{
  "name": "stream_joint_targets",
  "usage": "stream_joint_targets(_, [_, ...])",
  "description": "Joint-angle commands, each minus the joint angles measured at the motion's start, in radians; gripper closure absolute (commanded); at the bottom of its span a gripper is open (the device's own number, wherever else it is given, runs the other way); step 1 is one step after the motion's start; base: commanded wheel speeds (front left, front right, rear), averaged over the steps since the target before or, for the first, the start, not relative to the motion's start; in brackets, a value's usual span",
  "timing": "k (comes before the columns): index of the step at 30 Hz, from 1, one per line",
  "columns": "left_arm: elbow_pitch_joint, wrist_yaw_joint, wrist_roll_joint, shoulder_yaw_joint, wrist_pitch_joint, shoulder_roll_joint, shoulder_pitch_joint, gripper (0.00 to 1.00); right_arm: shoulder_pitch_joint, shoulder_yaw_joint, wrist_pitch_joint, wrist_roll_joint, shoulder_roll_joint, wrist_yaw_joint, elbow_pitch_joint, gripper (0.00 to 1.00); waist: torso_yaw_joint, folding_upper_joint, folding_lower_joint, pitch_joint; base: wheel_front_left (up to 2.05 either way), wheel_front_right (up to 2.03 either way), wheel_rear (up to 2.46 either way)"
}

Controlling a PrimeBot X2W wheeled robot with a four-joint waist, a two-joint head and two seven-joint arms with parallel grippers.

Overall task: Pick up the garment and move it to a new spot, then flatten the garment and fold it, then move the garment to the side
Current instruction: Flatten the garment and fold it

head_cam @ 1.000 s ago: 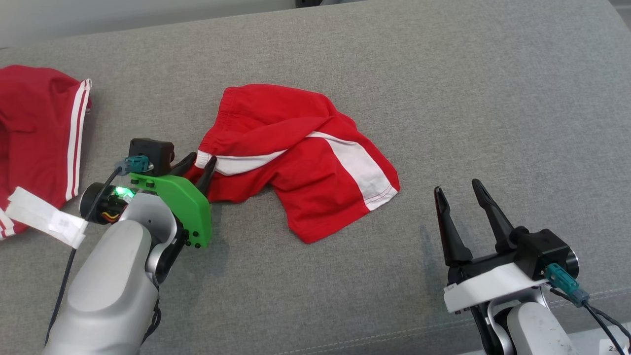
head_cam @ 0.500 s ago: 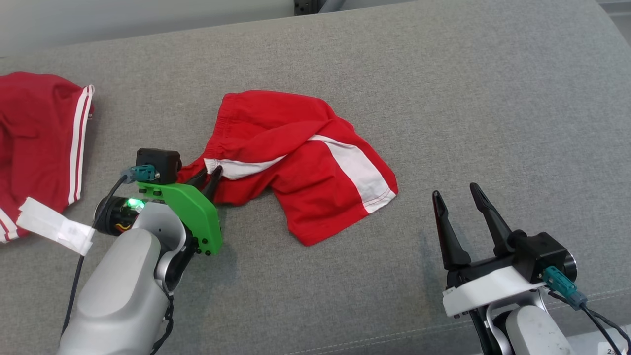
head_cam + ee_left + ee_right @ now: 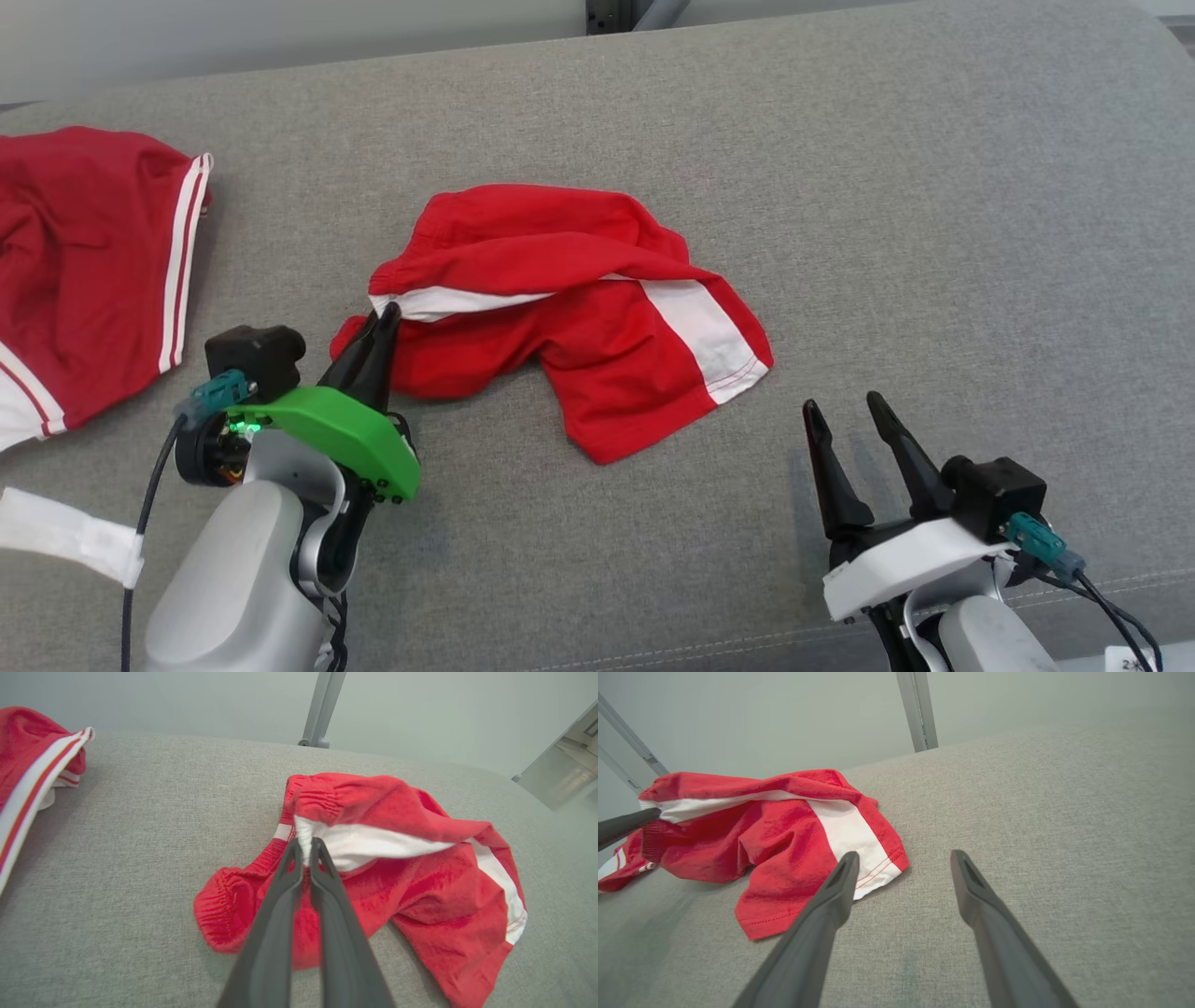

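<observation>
Garment (image 3: 597, 355), crumpled red cloth, perhaps jersey, white-striped, pinched in left claw (image 3: 385, 315).

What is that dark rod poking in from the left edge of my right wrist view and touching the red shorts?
Observer: That is the left arm's fingers. There are two of them, pressed shut together and pinching the end of the white stripe on the red shorts.
Operator: Are those shorts the only clothes lying there?
Observer: No. A second red garment with white stripes lies on the grey cushion, further to the robot's left and apart from the shorts.
</observation>
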Motion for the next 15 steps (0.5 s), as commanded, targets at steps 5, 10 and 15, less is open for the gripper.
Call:
stream_joint_targets(5, [-0.085, 0.050, -0.024, 0.034, -0.042, 0.013, 0.087, 1.00, -0.078, 0.047, -0.003, 0.054, -0.003, 0.000, 0.097, 0.00, 0.025, 0.0097, 0.0000, 0.006, 0.00, 0.00, 0.00])
stream_joint_targets(10, [-0.131, 0.082, -0.029, 0.049, -0.043, 0.023, 0.144, 1.00, -0.155, 0.068, -0.003, 0.094, -0.003, 0.000, 0.193, 0.00, 0.054, 0.0097, 0.0000, 0.016, 0.00, 0.00, 0.00])
stream_joint_targets(15, [-0.132, 0.086, -0.033, 0.043, -0.042, 0.015, 0.151, 1.00, -0.223, 0.093, -0.003, 0.126, -0.003, 0.000, 0.271, 0.00, 0.070, 0.0097, 0.0000, 0.028, 0.00, 0.00, 0.00])
